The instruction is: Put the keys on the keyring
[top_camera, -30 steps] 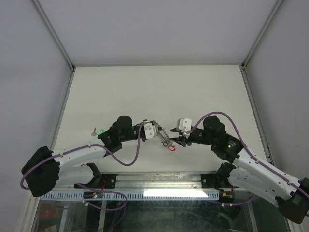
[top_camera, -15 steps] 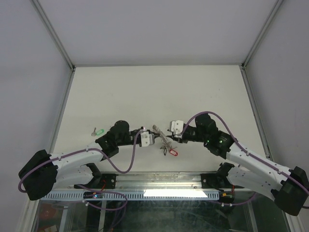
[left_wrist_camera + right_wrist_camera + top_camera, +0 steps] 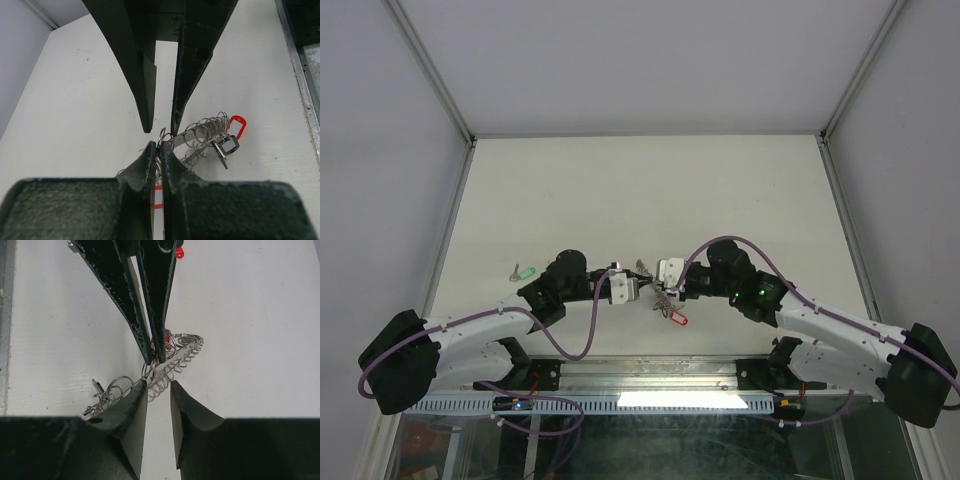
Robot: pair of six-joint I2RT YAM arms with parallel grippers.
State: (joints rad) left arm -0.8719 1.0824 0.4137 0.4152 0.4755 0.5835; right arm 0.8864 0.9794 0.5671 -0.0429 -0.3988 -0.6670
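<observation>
- Top view: the left gripper (image 3: 638, 289) and the right gripper (image 3: 662, 288) meet tip to tip at the near middle of the white table (image 3: 640, 190).
- Between them is the grey metal keyring (image 3: 643, 267), a straight strip strung with many thin wire loops. It is too small here to tell how it is gripped.
- A red plastic tag (image 3: 677, 318) hangs from the keyring on the near side, just right of the fingertips.
- A small green-headed key (image 3: 527, 271) lies alone on the table, well to the left of the left gripper and touching nothing.
- Left wrist view: the left gripper (image 3: 159, 146) is fully closed, its tips pinching one wire loop partway along the keyring (image 3: 202, 132).
- A red strip shows in the slit between its fingers; what it is cannot be told.
- The right gripper (image 3: 160, 131) comes in from the far side with its jaws a little apart, tips just above that same loop.
- The strip of loops runs off to the right, ending at the red plastic tag (image 3: 238, 125) and a black key head (image 3: 229, 145).
- Right wrist view: the right gripper (image 3: 157, 385) stands partly open, and the line of loops passes across the gap between its tips.
- One of its fingers (image 3: 134, 405) touches the loops; a firm pinch cannot be made out.
- The left gripper (image 3: 156, 359) is closed on a loop just beyond.
- More loops of the keyring (image 3: 177, 360) spill to the left, near the table.
</observation>
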